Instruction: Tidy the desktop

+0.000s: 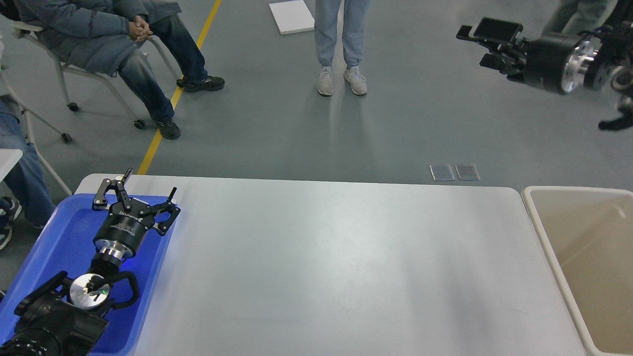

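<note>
Head view: desktop [321, 257] fills the lower frame, and the part in view carries nothing loose. Blue tray [44, 257] sits on its left end, beige bin [544, 232] just off its right edge.

Left gripper [148, 190] is over the tray's far right corner, fingers spread wide, nothing between them. It sits at the desktop's left end, crossing the tray rim in the image; can't tell how high it is or if it's touching. The bare tabletop starts just to its right.

Right gripper [472, 47] is raised, up top right over the floor beyond the desk's far edge, well apart from the desktop. Fingers point left with a gap between them, so I read it apart and empty.

Judgement: tidy looks done or nearly so. No item left on the surface to pick, both grippers empty. The left looks like a post-drop pose at the tray. Tray contents mostly hidden by the arm; what shows is bare.

Next move, if any: keep the left still and move the right back towards the beige bin. Whether the left's fingers are clear of the rim, I can't tell.
</note>
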